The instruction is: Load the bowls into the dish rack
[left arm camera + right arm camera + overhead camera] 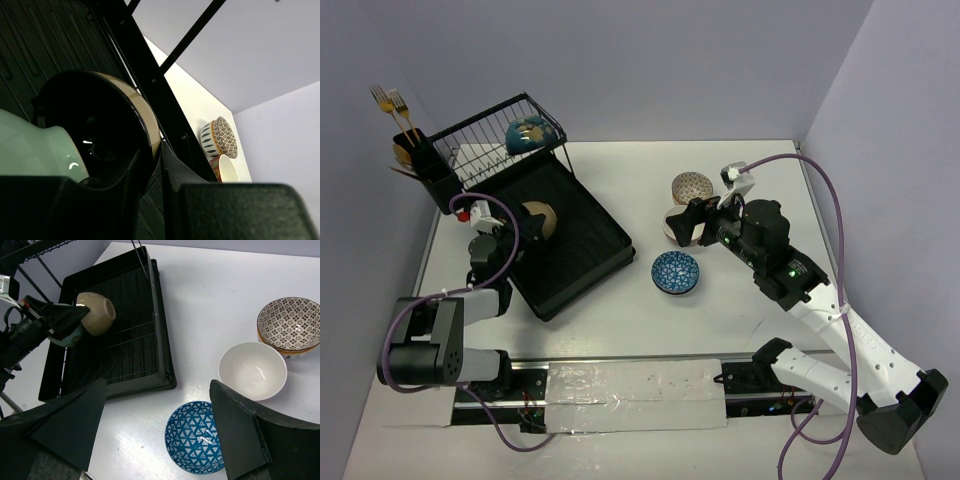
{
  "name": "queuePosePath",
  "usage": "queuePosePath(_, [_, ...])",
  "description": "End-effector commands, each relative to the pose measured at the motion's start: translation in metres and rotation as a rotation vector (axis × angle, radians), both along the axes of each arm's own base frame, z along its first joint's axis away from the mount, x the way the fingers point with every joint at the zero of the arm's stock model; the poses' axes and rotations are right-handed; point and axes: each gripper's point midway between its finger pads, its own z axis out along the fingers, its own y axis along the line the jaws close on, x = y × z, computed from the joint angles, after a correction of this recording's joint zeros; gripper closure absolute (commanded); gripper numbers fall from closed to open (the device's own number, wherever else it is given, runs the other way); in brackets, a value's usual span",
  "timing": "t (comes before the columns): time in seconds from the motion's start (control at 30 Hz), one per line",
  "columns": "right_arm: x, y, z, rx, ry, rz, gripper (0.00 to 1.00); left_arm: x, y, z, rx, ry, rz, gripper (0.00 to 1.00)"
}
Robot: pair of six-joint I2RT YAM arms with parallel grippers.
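Left hand [512, 235] clamped on rim of cream bowl [538, 220]. Bowl on its side over tray of rack [580, 245], mint bowl [30, 150] just beside it. Rack posts close by cream bowl. Teal bowl [530, 133] in wire tier above. Cup [418, 160] with forks [388, 98] at rack's far-left corner. Right hand [157, 390] open over bench [620, 330]. White bowl [252, 370] and blue bowl [195, 437] near it on bench. Patterned bowl [290, 322] stacked on another, beyond.
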Motion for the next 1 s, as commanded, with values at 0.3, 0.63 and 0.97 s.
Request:
queuePosePath(0.3, [0.001, -0.002, 0.014, 0.025, -0.053, -0.006, 0.1, 0.004, 0.024, -0.002, 0.092, 0.086, 0.098, 0.47])
queuePosePath(0.63, [0.002, -0.002, 0.014, 0.021, -0.051, -0.007, 0.1, 0.003, 0.02, 0.025, 0.168, 0.107, 0.088, 0.28])
queuePosePath(0.97, [0.002, -0.002, 0.015, 0.024, -0.052, -0.012, 0.1, -0.012, 0.009, 0.056, 0.341, 0.094, 0.119, 0.25])
